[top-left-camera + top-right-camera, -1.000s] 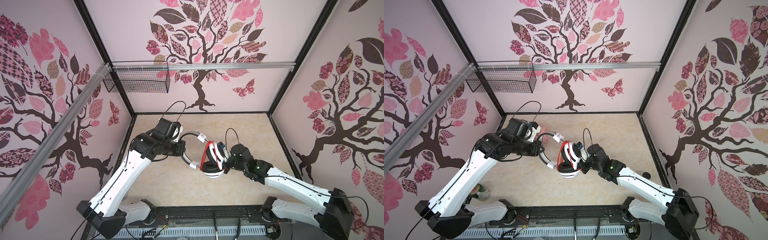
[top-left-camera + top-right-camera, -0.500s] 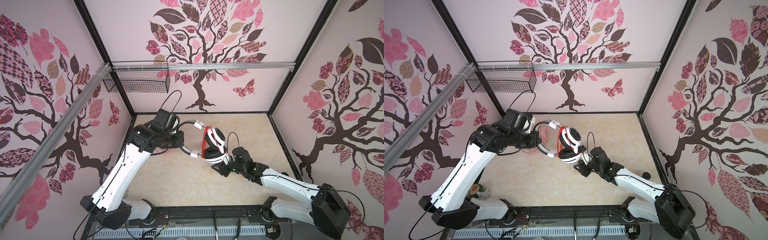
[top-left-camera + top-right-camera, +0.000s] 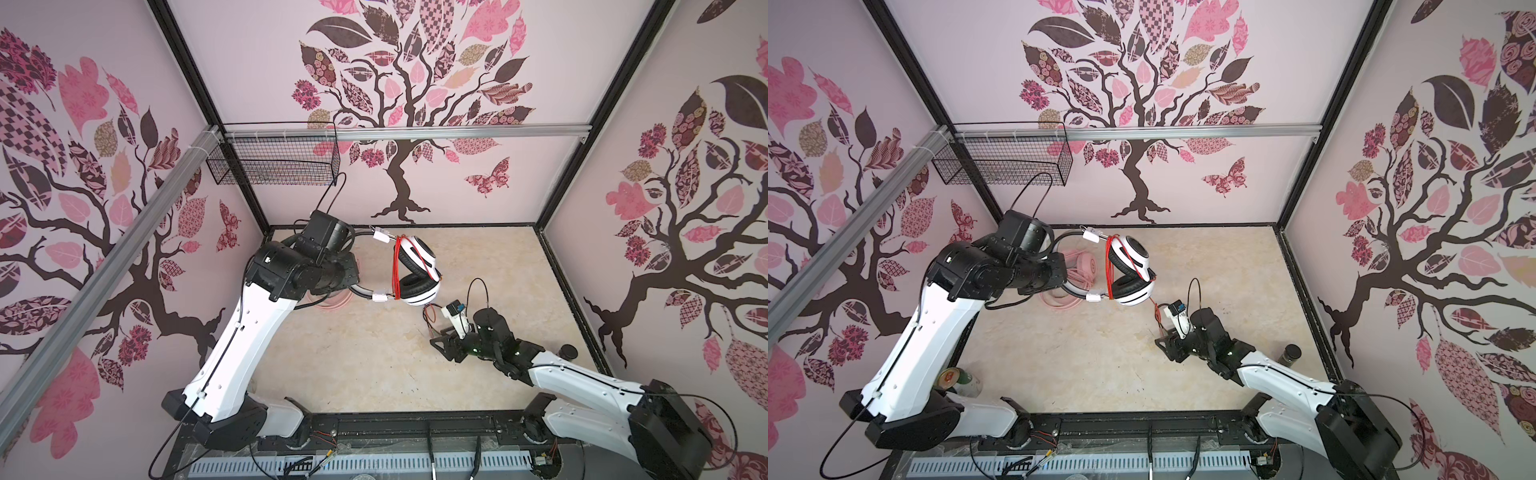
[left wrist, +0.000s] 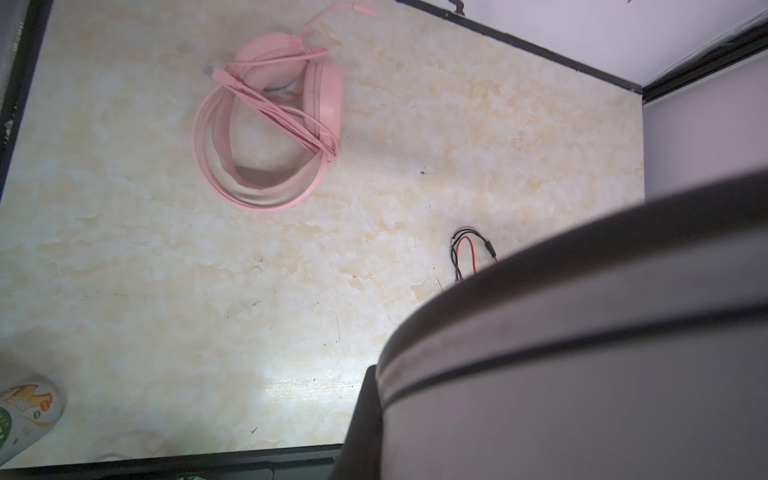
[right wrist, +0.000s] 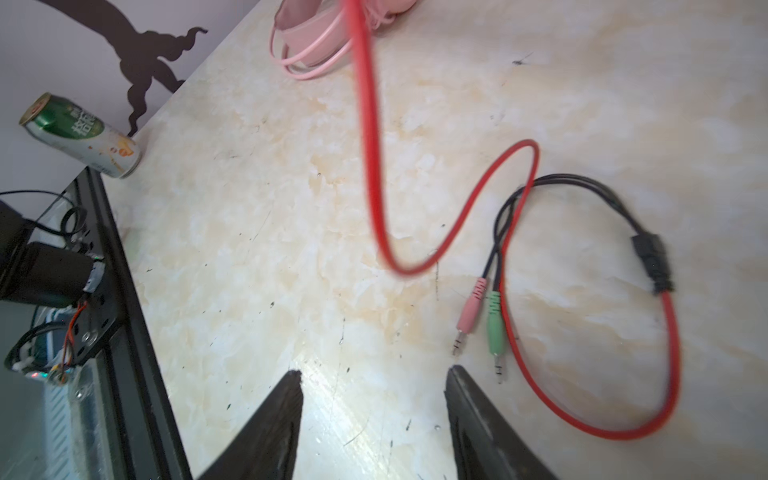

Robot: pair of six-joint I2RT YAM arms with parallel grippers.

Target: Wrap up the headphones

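Clearly off the table (image 4: 166,270), the white-and-black headphones (image 3: 415,270) hang in the air. Their headband is clamped in the closed jaws of the left gripper (image 3: 1061,272). The red cable (image 5: 365,124) is wound several times across the two ear cups. Its loose tail drops from them to the table and lies there in a loop, ending in a pink and a green plug (image 5: 494,322).

Below the white-and-black headphones and just beside those plugs, the right gripper (image 5: 372,395) sits low over the table. Its jaws are apart with nothing between them, and they touch neither cable nor plugs.

Under the white-and-black headphones and the left arm, the pink headphones (image 4: 322,95) lie flat, their own cable looped around and across them. In a top view the left arm hides most of them.

Well to the near left of the white-and-black headphones, by the left arm's base, sits a green-and-white drink can (image 5: 83,135). Well to their right, near the side wall, is a small dark jar (image 3: 1292,353). Up behind them to the left, a black wire basket (image 3: 270,162) hangs from the rail; what it holds I cannot tell.
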